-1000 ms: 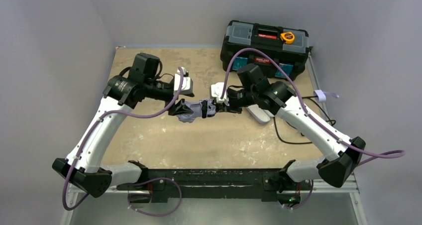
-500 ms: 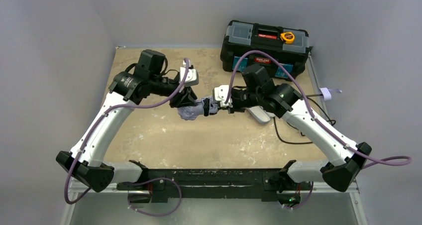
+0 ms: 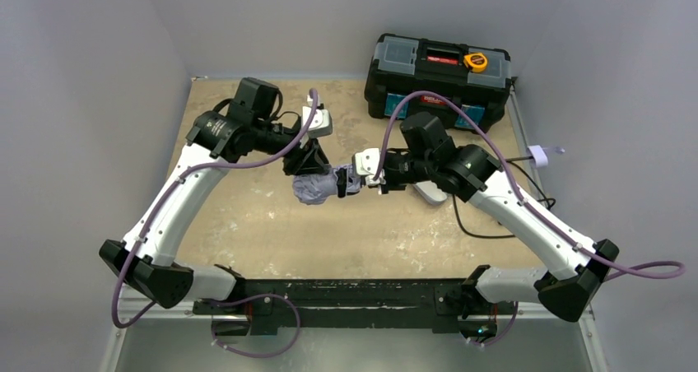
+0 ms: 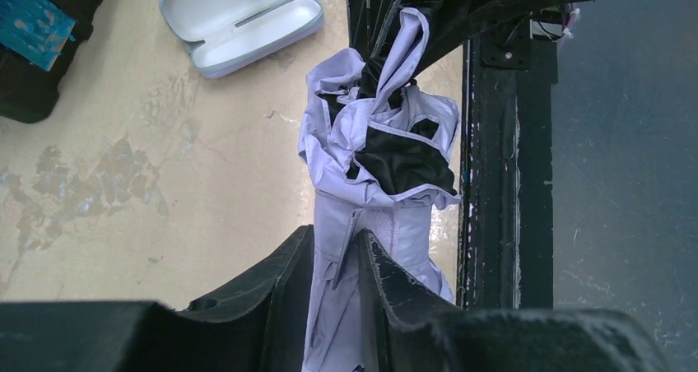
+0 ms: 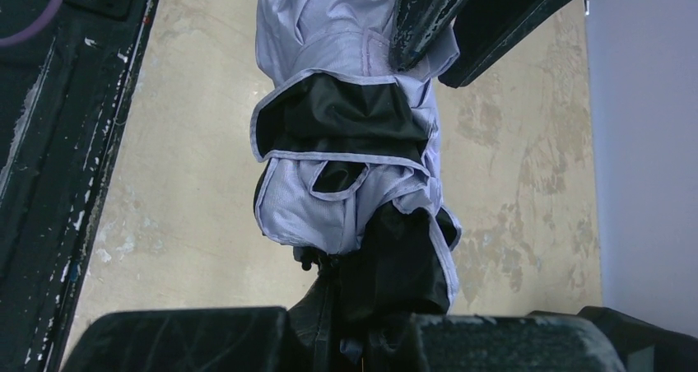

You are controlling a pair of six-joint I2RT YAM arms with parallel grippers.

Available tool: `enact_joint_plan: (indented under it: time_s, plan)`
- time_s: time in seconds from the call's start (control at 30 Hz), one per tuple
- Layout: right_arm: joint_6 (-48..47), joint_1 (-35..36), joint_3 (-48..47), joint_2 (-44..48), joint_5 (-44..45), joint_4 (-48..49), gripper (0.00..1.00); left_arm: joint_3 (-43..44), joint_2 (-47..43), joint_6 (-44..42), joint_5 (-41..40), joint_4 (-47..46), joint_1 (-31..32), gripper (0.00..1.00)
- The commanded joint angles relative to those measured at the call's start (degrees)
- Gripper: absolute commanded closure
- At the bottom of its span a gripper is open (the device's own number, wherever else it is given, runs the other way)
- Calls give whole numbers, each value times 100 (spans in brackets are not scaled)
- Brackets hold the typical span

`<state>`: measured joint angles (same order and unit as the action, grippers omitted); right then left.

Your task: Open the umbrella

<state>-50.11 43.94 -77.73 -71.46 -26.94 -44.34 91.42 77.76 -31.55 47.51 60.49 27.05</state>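
Pinches the umbrella (image 3: 317,185) with the left gripper (image 3: 305,161), fingers (image 4: 278,267) pressed onto pale fabric from both sides, probably to anchor that end. Holds the bundle folded and crumpled, well above the table (image 3: 370,234), stretched between the two arms. Clamps the right gripper (image 3: 356,179) on the opposite end, black fabric running down between its fingers (image 5: 206,339). Hides whatever sits inside that grip, handle or shaft. Looks set for pulling the ends apart, though risks slipping with only cloth in the left grip. Leaves the open case (image 4: 239,18) beyond, well apart
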Motion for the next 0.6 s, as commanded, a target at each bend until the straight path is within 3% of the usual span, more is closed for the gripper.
enact_joint_plan:
  time_s: [0.0, 0.17, 0.23, 0.43, 0.57]
  plan:
    - [225, 58, -192, 215, -329, 667, 100, -125, -197, -593, -285, 74, 73, 73]
    - [350, 62, -259, 135, -326, 690, 100, -181, -202, -729, -293, 60, 174, 78]
    - [355, 58, -314, 92, -321, 660, 100, -127, -146, -763, -291, 118, 189, 100]
    - [-103, 54, -45, 340, -362, 967, 100, 9, 259, 301, -1095, -510, 11, 100]
    - [-387, 55, 163, 578, -421, 1415, 100, 562, 1073, 1039, -1314, -611, -362, 100]
